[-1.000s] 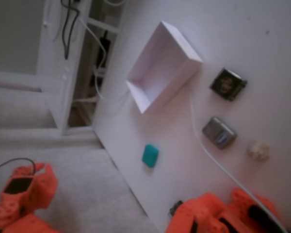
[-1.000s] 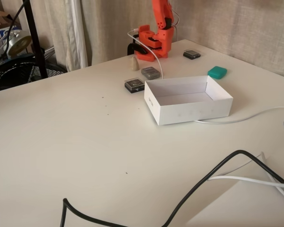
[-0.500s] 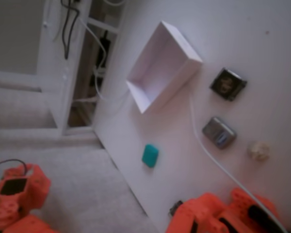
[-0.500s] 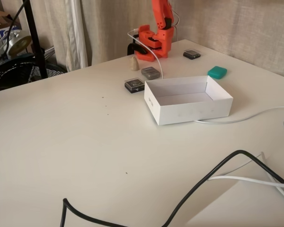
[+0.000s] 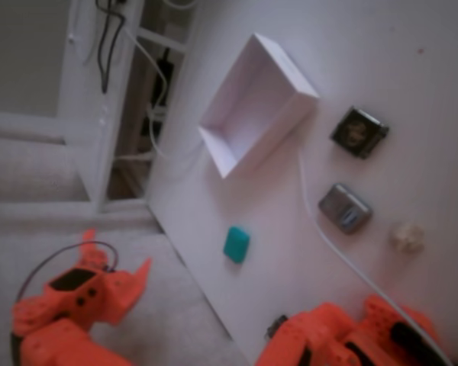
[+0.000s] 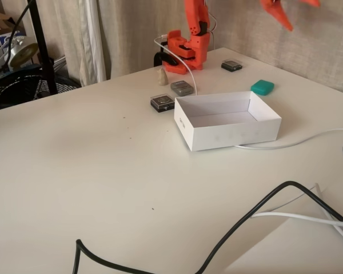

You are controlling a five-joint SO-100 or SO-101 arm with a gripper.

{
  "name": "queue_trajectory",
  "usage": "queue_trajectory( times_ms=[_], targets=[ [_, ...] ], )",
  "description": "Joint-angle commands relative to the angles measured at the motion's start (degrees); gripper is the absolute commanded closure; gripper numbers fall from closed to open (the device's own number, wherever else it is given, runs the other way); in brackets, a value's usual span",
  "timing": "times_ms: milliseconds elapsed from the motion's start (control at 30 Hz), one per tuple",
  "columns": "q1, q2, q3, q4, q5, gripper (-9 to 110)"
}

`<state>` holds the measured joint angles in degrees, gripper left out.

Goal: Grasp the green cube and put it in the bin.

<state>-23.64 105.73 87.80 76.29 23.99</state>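
Observation:
The green cube (image 5: 236,244) (image 6: 262,87) lies flat on the white table, near its edge and apart from the bin. The bin (image 5: 214,149) (image 6: 228,136) is a shallow white box with nothing in it. In one fixed view my orange gripper (image 5: 116,252) hangs in the air beside the table edge, left of the cube, with its two pointed fingers spread. In the other fixed view the gripper (image 6: 294,7) shows only at the top edge, high above the cube. It is open and holds nothing.
A dark square gadget (image 5: 359,131) (image 6: 162,103), a grey metallic gadget (image 5: 345,207) (image 6: 182,87) and a beige lump (image 5: 407,237) (image 6: 162,76) lie between bin and arm base (image 5: 343,335) (image 6: 186,48). Another dark gadget (image 6: 231,65) lies near the base. A white cable (image 5: 328,236) (image 6: 297,141) and a black cable (image 6: 246,222) cross the table.
The gripper has swung up and toward the table and cube, entering the top right of the second fixed view. Its fingers now show spread. Cube and bin have not moved.

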Motion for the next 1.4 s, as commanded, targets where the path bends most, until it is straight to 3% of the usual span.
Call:
queue_trajectory(
  times_ms=[0, 567, 900, 1033, 1067, 1267, 1367],
  targets=[
    [0.26, -1.14, 0.35, 2.29, 0.26, 55],
    [3.34, -14.15, 6.50, 17.05, -1.49, 61],
    [3.60, -19.95, 7.65, 7.03, -1.49, 61],
    [2.64, -20.83, 8.00, 9.05, -1.32, 62],
    [2.37, -20.83, 8.35, 8.96, -1.23, 68],
    [2.20, -20.65, 10.55, 12.57, -0.97, 68],
    [2.46, -22.06, 10.72, 8.00, -0.97, 68]
  ],
)
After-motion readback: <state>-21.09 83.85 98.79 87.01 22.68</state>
